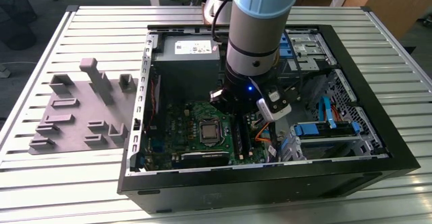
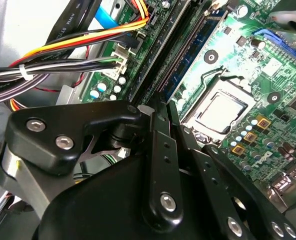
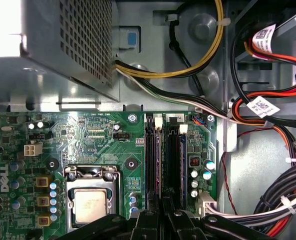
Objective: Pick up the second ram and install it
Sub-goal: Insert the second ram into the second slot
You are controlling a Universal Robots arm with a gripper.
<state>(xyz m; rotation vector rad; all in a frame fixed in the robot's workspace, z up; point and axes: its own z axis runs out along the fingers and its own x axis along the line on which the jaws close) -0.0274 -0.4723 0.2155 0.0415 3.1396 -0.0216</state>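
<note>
My gripper (image 1: 228, 101) is down inside the open computer case, over the memory slots beside the processor socket (image 3: 90, 202). In both wrist views its black fingers (image 2: 160, 107) stand close together, shut on the top edge of the second ram (image 2: 173, 55), a thin dark blue-green stick. The stick stands upright along a black slot (image 3: 163, 165) on the green motherboard (image 3: 103, 145), close beside another stick. How deep it sits in the slot I cannot tell. The gripper (image 3: 162, 214) holds it near the middle, between the white slot latches (image 3: 182, 128).
The grey power supply (image 1: 187, 57) sits just beyond the slots. Bundles of black, red and yellow cables (image 3: 267, 200) crowd the side of the board near the slots. Blue drive bays (image 1: 324, 130) fill the exterior view's right. Grey holder blocks (image 1: 81, 113) stand outside the case at its left.
</note>
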